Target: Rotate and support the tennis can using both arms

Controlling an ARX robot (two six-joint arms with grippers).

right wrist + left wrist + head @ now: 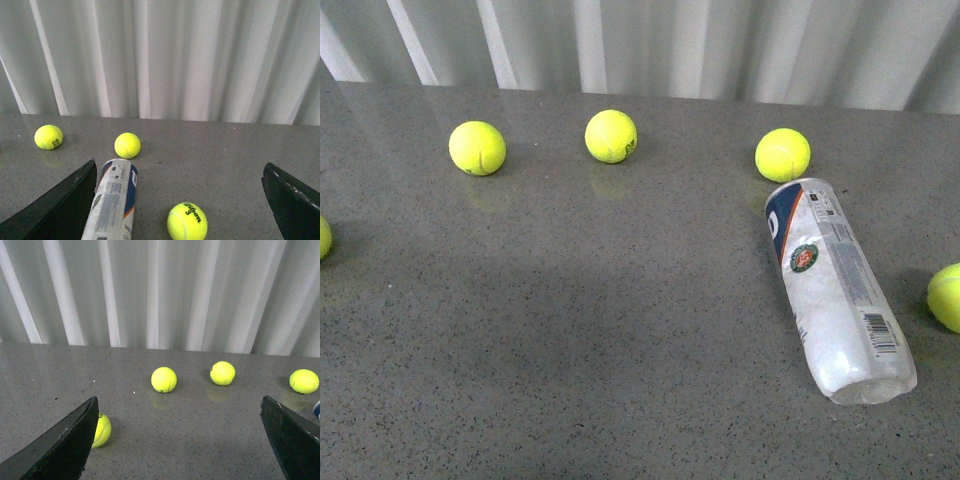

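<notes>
The tennis can (837, 288) lies on its side on the grey table at the right, clear with a blue-white-orange label, a round logo and a barcode. Its blue end points toward the back. Neither arm shows in the front view. In the right wrist view the tennis can (114, 204) lies just inside one black finger (55, 210), and the right gripper (180, 200) stands open with nothing held. The left gripper (180, 440) is open too, over bare table. At that view's right edge only a sliver of the tennis can (317, 410) peeks in.
Yellow-green tennis balls lie around: three in a row at the back (477, 148) (610, 136) (782, 155), one at the right edge (946, 296), one at the left edge (323, 238). A ball (187, 221) sits between the right fingers. A white corrugated wall (640, 40) closes the back.
</notes>
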